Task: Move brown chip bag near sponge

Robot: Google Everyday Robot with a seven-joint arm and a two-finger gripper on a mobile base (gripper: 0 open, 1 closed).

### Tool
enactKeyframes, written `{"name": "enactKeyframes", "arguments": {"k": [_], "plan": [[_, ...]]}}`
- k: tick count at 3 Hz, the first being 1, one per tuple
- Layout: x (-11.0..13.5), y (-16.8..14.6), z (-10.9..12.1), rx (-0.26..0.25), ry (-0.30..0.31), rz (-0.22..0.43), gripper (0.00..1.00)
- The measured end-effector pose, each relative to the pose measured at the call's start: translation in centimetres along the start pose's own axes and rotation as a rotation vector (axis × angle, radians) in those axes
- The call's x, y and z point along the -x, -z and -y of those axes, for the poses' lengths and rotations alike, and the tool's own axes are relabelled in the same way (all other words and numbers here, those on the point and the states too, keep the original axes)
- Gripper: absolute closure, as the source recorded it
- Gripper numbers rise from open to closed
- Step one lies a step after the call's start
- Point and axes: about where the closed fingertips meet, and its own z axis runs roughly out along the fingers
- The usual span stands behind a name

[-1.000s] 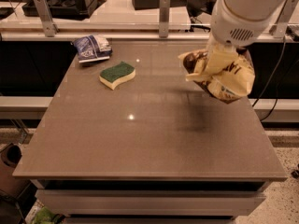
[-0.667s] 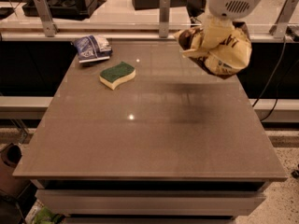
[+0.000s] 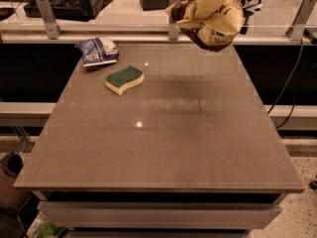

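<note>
Watching from the front of the worktop (image 3: 163, 152). Far left at the back lies a blue bag (image 3: 97, 51). Just right of it and a bit nearer me is the sponge (image 3: 125, 79), flat, green side up. Those two are close but not touching, which is my first worry. Come in too far left or too low and the load shoves the sponge or lands on the blue bag. Right of the sponge and in front of it there's loads of bare top, all the way to the front edge, so I'd set it down there.

Over to the right, the brown bag (image 3: 208, 19) is up in the air over the back right part of the worktop, well apart from the sponge. It hangs crumpled from the jaws, which are clamped on its upper end and mostly hidden at the very top of the view. It's glossy and floppy, so I reckon it could slip or swing on the way across. A rail (image 3: 133, 33) runs along the back, so drifting that way risks a snag. The right edge is near too, if it drops early.
</note>
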Motion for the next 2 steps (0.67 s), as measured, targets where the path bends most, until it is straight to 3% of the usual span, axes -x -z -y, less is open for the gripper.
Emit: {"name": "enactKeyframes", "arguments": {"k": [2], "plan": [[1.9, -7.3, 4.6, -0.009, 0.045, 0.122, 1.0]]}}
